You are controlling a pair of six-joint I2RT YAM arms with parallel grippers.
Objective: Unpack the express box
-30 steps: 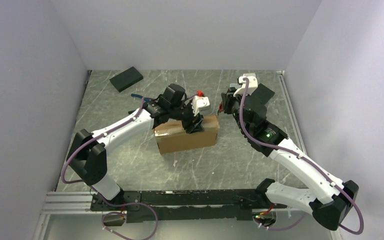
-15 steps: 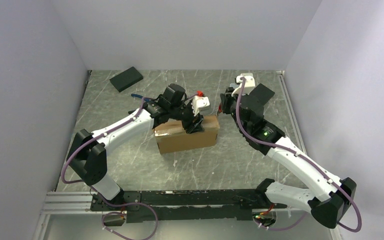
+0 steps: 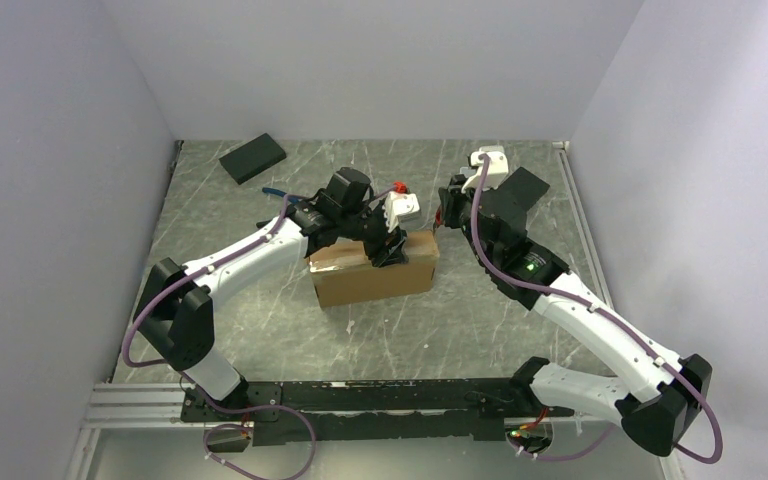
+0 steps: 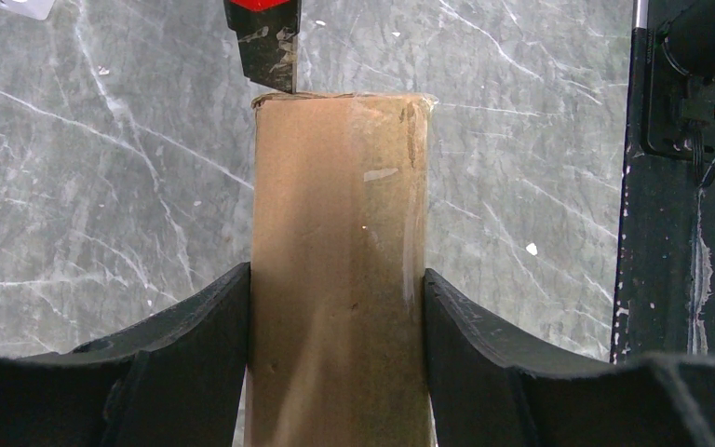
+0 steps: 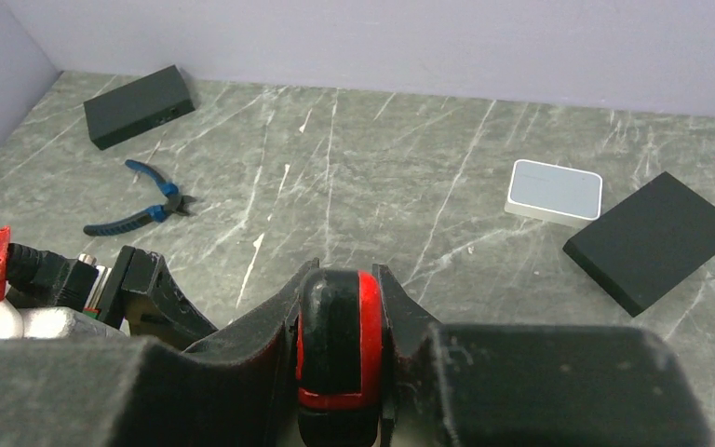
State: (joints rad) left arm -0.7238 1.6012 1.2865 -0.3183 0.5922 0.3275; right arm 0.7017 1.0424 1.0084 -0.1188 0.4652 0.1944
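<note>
Box (image 3: 372, 268) unopened, clamped in left gripper (image 4: 335, 279); right gripper (image 5: 340, 317) pinching cutter (image 4: 263, 42), seemingly at right end; unpacking all ahead.

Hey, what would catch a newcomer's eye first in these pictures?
The brown box stands mid-table, clamped between the left fingers. The right fingers grip a red-and-black tool, its tip at the box's far edge.
</note>
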